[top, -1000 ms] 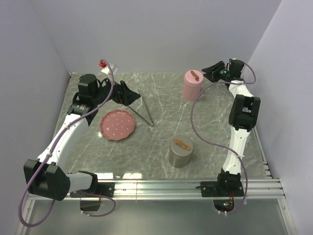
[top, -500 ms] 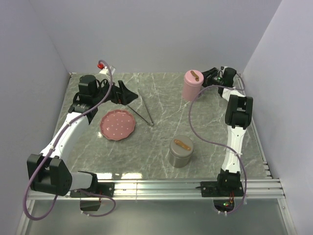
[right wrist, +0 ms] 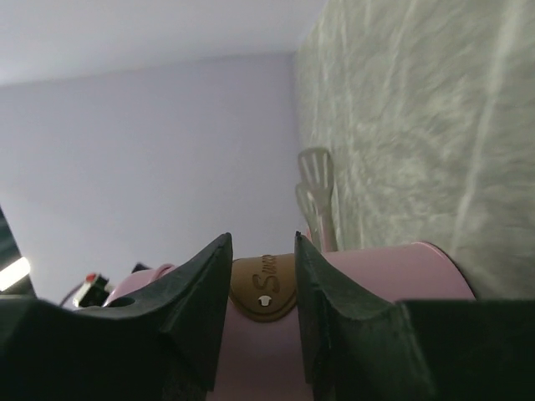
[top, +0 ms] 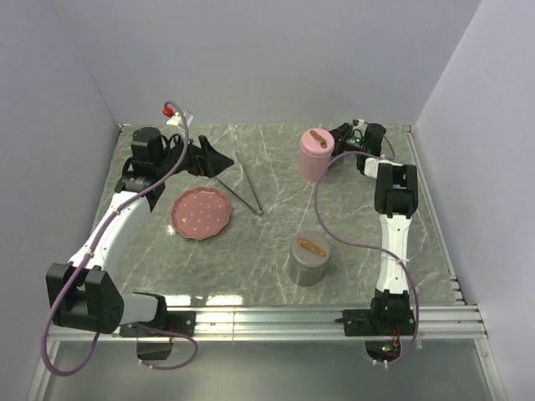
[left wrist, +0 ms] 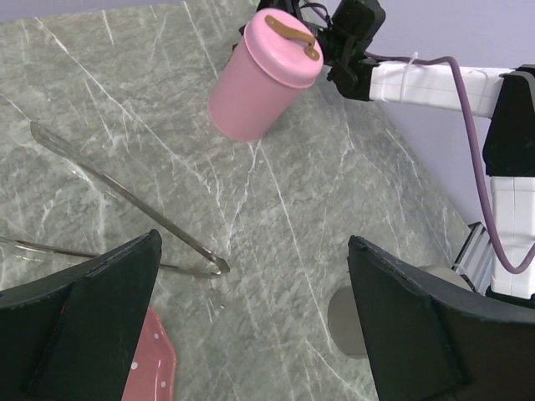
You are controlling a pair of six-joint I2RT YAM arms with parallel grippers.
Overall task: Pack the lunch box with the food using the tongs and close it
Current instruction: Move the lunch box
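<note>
— While your left pincer [top: 224, 160] hangs over the back left of the table [top: 276, 200], its fingers [left wrist: 92, 322] stand wide apart and hold nothing.

— Where are the tongs from there?

— Your tongs [top: 249, 185] lie flat on the marble just right of that pincer, apart from it. On the wrist view you see them ahead of the fingers. The joined end points to the table's middle, and the two arms spread back toward the pincer.

— What crowds them?

— You have the plate [top: 201, 212] near them on the left, closer to you and not touching. The left wall runs close behind your left arm. To the right of the tongs you have bare marble as far as the grey tin [top: 309, 259], which stands well apart, toward the near rail [top: 318, 317].

— And the right side?

— The pink tin [top: 316, 154] stands at the back, right of centre, well apart from the tongs. Your right pincer [right wrist: 261, 246] meets its lid from the right. It is narrow, and its fingers [right wrist: 196, 292] pinch the brown strap [right wrist: 262, 292] from both sides. The back wall is close beyond the tin, and the right wall is near that arm.
</note>
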